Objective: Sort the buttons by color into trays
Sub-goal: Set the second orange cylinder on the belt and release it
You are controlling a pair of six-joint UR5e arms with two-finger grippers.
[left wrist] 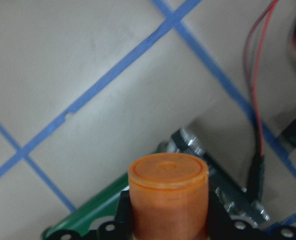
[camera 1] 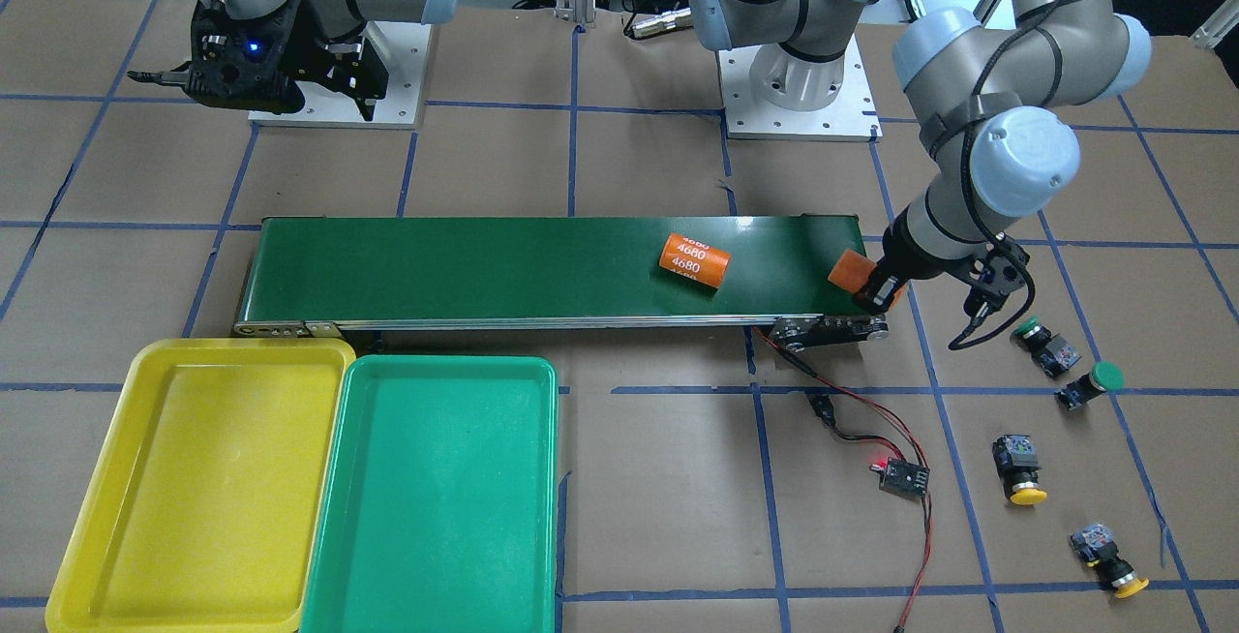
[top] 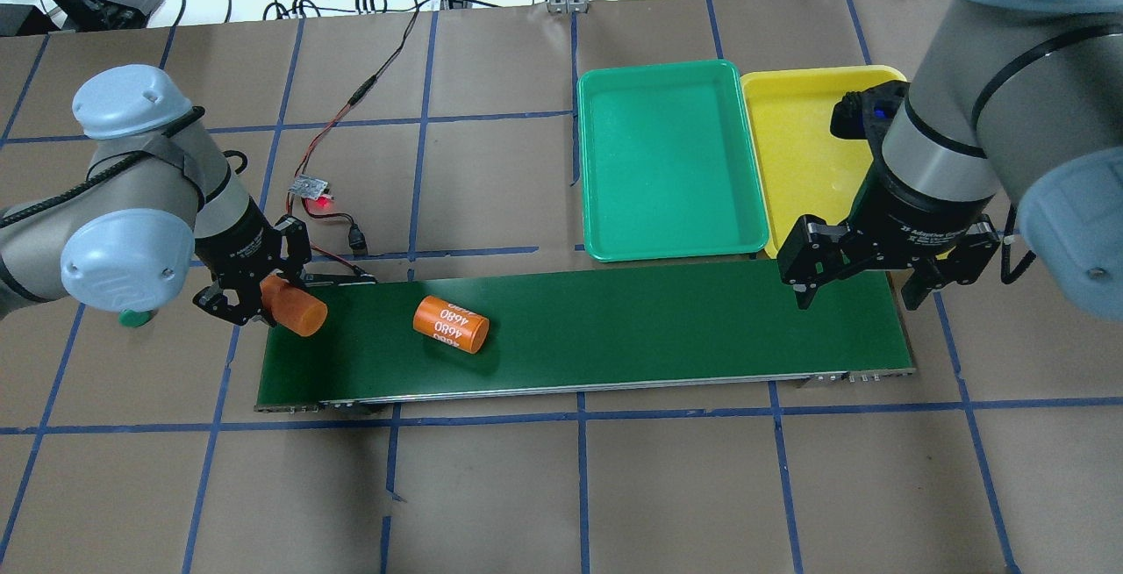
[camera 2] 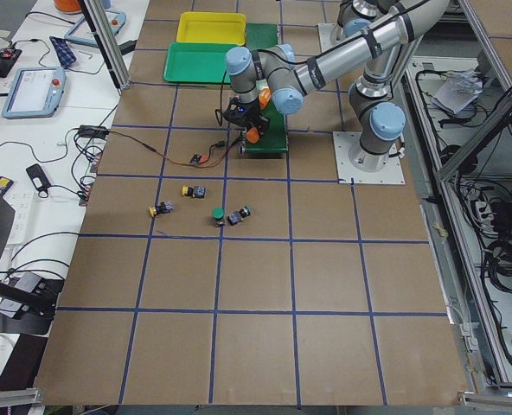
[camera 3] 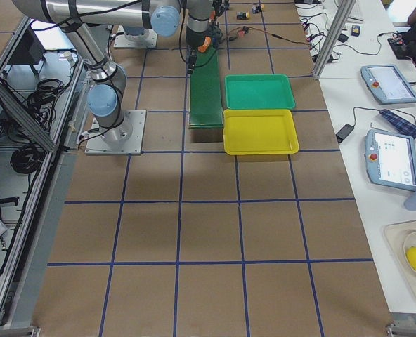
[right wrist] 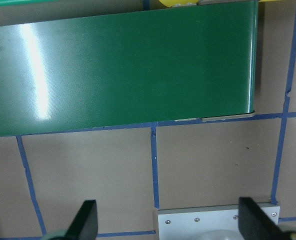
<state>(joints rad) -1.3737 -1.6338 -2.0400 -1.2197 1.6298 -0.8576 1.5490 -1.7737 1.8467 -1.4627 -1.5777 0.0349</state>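
Left jaws clamped on orange cylinder (top: pixel 298 312), conveyor (top: pixel 614 328) left end in overhead view; right jaws apart (above its right end).

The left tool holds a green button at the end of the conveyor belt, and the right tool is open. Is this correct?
No. The left tool holds an orange cylinder, not a green button, as the left wrist view shows. It is at the end of the conveyor belt, and the right tool is open.

Our L gripper (top: pixel 261 293) is clamped on an orange cylinder (top: pixel 298 312), wrist angled low; R gripper (top: pixel 858 291) hangs w/ jaws wide apart.
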